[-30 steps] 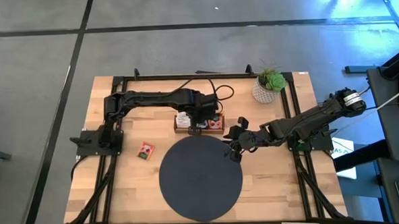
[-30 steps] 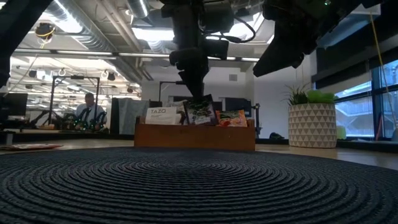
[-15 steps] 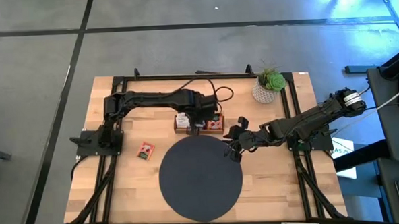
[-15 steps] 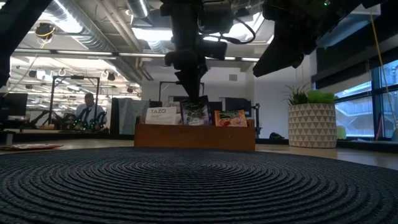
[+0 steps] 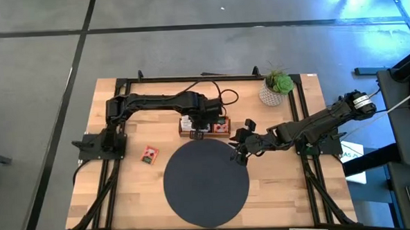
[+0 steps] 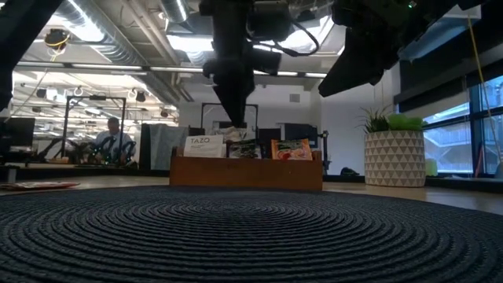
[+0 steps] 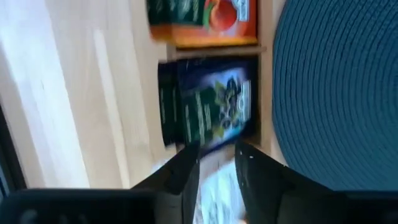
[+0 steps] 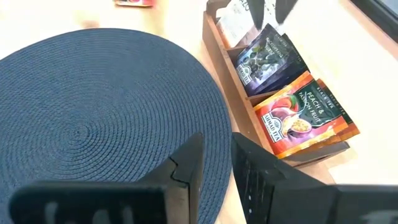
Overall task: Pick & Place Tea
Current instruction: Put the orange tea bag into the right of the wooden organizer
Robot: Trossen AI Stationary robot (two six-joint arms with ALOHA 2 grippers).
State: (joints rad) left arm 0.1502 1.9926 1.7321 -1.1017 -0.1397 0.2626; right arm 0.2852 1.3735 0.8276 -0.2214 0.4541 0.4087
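The wooden tray (image 5: 204,127) is the thing to go by here, so everything below is placed against it. It sits on the bench (image 5: 132,194) just beyond the far edge of the dark round mat (image 5: 206,183), and its three compartments hold the tea standing on edge: white sachets (image 6: 203,145) at one end, black sachets (image 8: 268,57) in the middle, orange sachets (image 8: 300,119) at the other end. Filing them upright like that keeps each colour in its own slot and leaves a top edge to pinch.

The left gripper (image 6: 234,119) hangs right above the tray's middle compartment, nose pointing straight down. From its wrist view the jaws are spread a little with nothing between them, and the black sachets are sitting down in the slot just past the fingertips (image 7: 186,163). My read is that a black one has just gone into its slot, which is why the arm is lined up so squarely over it.

The right gripper (image 5: 240,154) waits off the tray's orange end, over the mat's rim, jaws slightly apart and empty.

One red sachet (image 5: 149,155) lies flat on the bench, well off the tray's white end, beside the mat. Probably next in line.
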